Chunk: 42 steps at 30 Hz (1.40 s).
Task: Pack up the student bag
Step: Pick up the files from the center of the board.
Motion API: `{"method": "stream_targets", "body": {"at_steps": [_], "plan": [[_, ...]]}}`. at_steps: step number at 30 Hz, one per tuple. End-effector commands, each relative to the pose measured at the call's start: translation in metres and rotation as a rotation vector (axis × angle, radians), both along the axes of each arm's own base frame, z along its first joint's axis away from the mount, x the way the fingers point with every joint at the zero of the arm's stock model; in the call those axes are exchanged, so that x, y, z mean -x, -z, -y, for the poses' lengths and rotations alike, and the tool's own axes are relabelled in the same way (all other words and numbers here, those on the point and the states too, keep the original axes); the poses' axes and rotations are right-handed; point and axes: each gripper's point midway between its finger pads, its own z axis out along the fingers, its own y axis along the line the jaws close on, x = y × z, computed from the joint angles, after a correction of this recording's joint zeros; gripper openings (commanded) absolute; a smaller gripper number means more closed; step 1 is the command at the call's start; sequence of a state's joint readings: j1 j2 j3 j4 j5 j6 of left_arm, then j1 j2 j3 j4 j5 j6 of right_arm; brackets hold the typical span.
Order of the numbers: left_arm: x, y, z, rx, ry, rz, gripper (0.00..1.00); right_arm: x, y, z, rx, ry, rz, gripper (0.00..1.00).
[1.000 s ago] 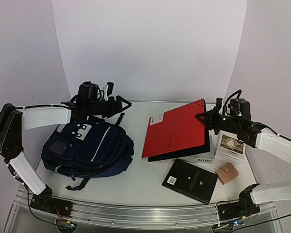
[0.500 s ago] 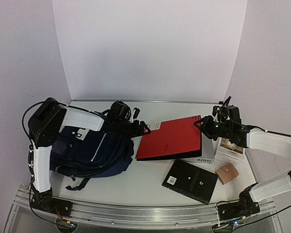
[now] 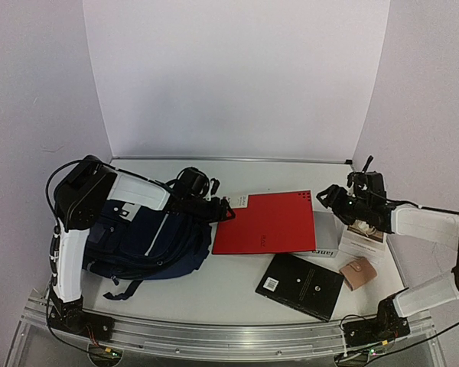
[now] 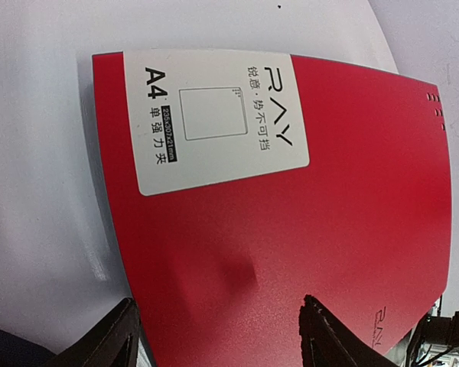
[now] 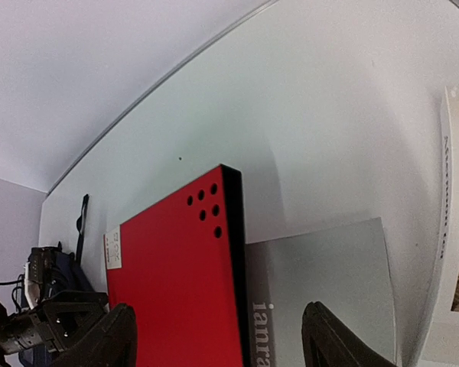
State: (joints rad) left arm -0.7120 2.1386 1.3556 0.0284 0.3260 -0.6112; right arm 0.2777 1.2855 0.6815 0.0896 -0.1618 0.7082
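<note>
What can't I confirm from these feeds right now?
- Student bag opening: top view, left arm lies across its upper end.
- Grey book: red folder covers most of it in top and right wrist views; title cut off.
- Whether the left gripper touches the red folder: top view too small, left wrist view gives no height.

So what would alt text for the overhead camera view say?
A red folder lies mid-table between two robot arms: the left gripper at its left corner beside a navy backpack, the right gripper open just off its right edge. A black book, tan wallet and white booklet lie near the right arm.
</note>
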Motion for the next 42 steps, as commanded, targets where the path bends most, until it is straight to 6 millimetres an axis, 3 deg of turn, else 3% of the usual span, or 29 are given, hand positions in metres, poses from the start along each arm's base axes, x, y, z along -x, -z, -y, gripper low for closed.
{"method": "stream_targets", "body": {"at_steps": [1, 4, 13, 17, 19, 23, 26, 33, 36, 42], "plan": [[0.001, 0.028, -0.007, -0.051, -0.027, -0.055, 0.71, 0.01, 0.04, -0.01, 0.016, -0.097, -0.1, 0.75], [0.002, 0.029, -0.007, -0.05, -0.025, -0.061, 0.7, 0.015, 0.058, -0.021, 0.006, -0.18, -0.142, 0.75], [0.002, 0.027, -0.003, -0.016, -0.017, -0.055, 0.69, 0.015, 0.075, -0.059, -0.134, -0.366, -0.151, 0.73], [0.003, 0.022, -0.002, -0.002, -0.013, -0.052, 0.69, 0.012, 0.085, -0.07, -0.203, -0.403, -0.156, 0.6], [0.003, 0.02, -0.001, 0.001, -0.009, -0.05, 0.69, 0.011, 0.081, -0.076, -0.245, -0.418, -0.136, 0.47], [0.001, 0.005, 0.0, 0.005, 0.005, -0.012, 0.69, 0.009, 0.063, -0.079, -0.295, -0.42, -0.087, 0.19], [-0.005, -0.027, -0.001, -0.013, 0.018, 0.062, 0.72, 0.007, 0.037, -0.076, -0.3, -0.403, -0.02, 0.0], [0.0, -0.092, -0.03, -0.171, -0.012, 0.215, 0.8, 0.007, -0.043, -0.06, -0.303, -0.33, 0.163, 0.0], [0.01, -0.1, -0.048, -0.281, -0.04, 0.249, 0.83, 0.011, -0.064, -0.051, -0.257, -0.301, 0.205, 0.0], [0.039, -0.1, -0.089, -0.41, -0.12, 0.236, 0.85, 0.016, -0.081, -0.034, -0.144, -0.251, 0.224, 0.0]]}}
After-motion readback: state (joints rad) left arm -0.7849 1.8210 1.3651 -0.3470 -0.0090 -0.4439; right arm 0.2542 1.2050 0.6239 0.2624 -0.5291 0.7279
